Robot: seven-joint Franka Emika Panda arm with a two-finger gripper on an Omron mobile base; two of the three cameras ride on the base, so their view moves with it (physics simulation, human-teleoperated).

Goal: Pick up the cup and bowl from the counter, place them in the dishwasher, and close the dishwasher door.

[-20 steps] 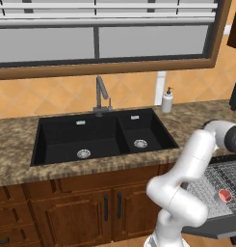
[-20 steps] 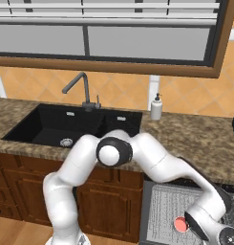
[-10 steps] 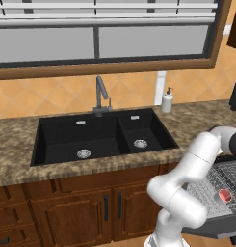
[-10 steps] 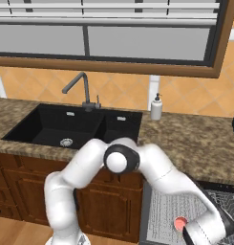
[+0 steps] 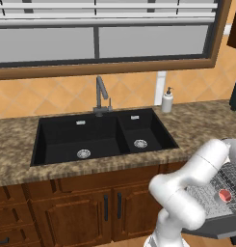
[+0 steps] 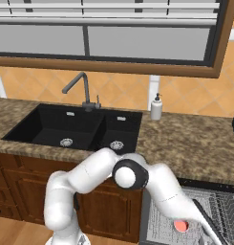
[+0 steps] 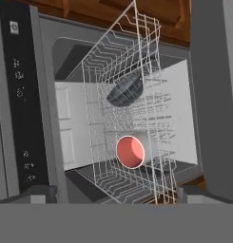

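The counter (image 5: 196,128) and sink (image 5: 98,137) sit as before. The arm (image 6: 152,186) has swung further right and down over the open dishwasher (image 7: 122,118). On its rack (image 7: 137,80), the dark bowl (image 7: 125,90) and the red-mouthed cup (image 7: 131,152) lie near each other. The dishwasher door (image 7: 23,104) is cut off. The gripper (image 7: 115,192) is mostly hidden; its spread cannot be told.

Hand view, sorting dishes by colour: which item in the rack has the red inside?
The cup, lying on its side with its red opening facing the camera; the bowl beyond it is dark grey.
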